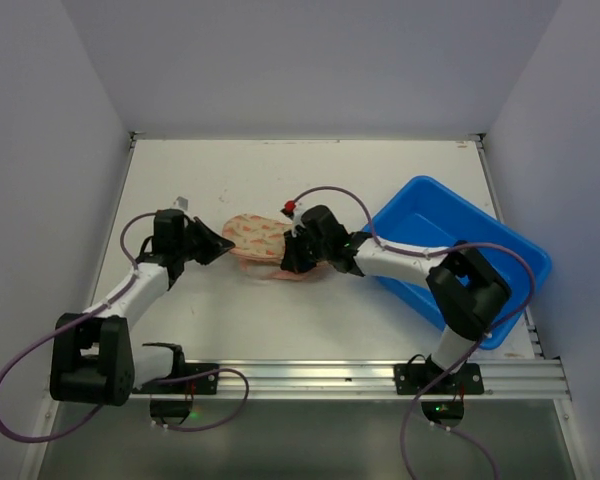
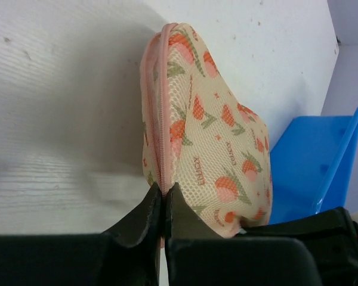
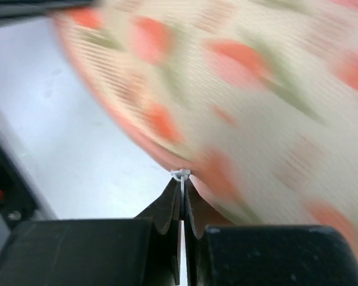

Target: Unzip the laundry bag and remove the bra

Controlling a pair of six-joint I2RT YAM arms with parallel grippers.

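The bag [image 1: 263,240] lies on the counter [image 1: 280,330] between our two arms, just left of the tub [image 1: 460,250], and its zip looks closed as far as we can see. The bra is not visible, so we judge it is inside. Our left jaws are clenched on the pink seam [image 2: 161,119] at the bag's near end, pinching the edge rather than the body. Our right jaws are clenched at their very tips on a small white tab [image 3: 181,174] at the bag's rim. We take it for the zip pull, though that view is blurred. The step in hand is opening the zip, so the left side should only anchor while the right draws the tab along the seam. We should follow the curve of the edge and pull in line with the teeth, not outward, or the slider may bind. We should keep the bag low on the counter and the seam taut between the two grips, since slack mesh could fold into the slider. The hold on the tab is slight, so a slow, even draw suits it better than a tug.
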